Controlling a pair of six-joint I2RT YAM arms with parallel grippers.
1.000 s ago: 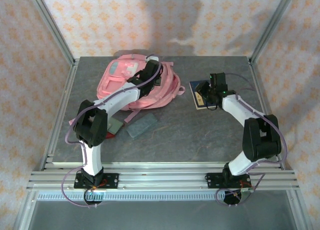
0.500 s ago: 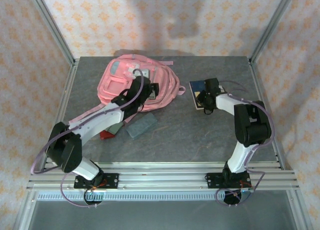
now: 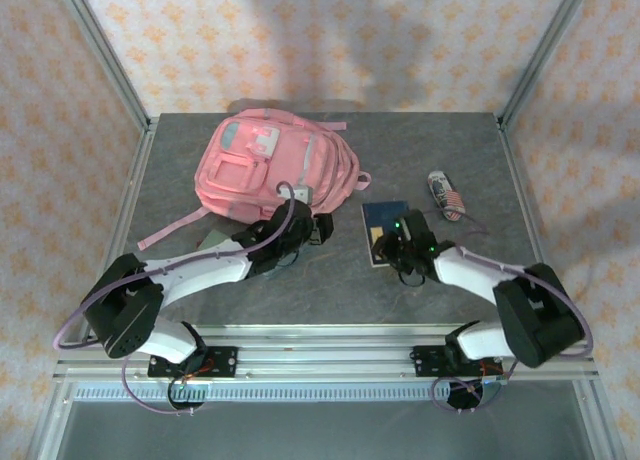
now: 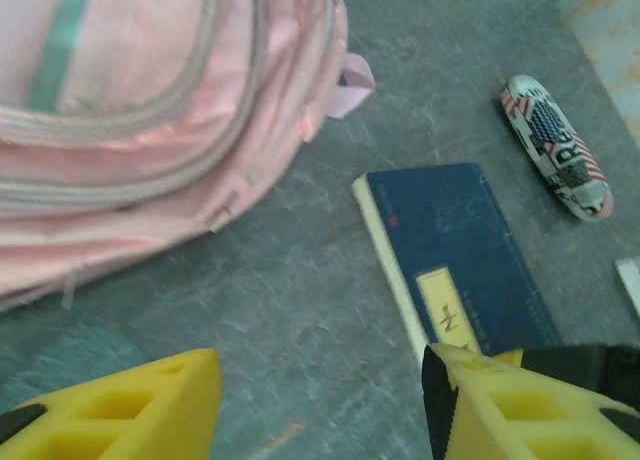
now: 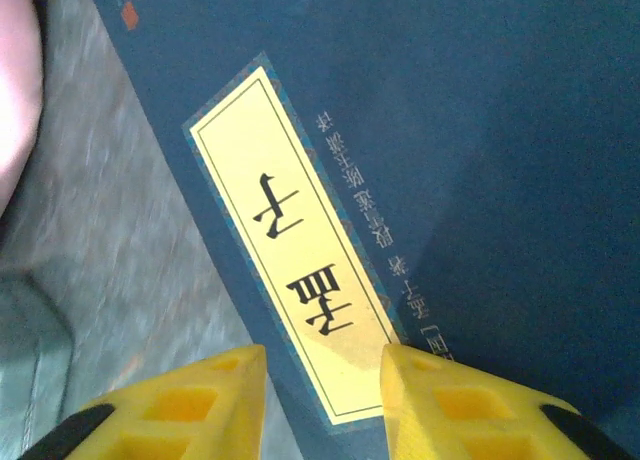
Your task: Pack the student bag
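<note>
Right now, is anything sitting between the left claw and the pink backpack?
Nothing visible does. Bare grey table separates the left claw from the student bag; the blue book lies off to the claw's right, clear of that path.

Pink student bag with teal and white patches, grey zip trim; dark blue book, yellow label, black characters; red, white and blue stars-and-stripes tube; yellow fingers; mottled grey table.

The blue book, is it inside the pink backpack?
No, the blue book lies on the grey table, apart from the pink backpack.
</note>
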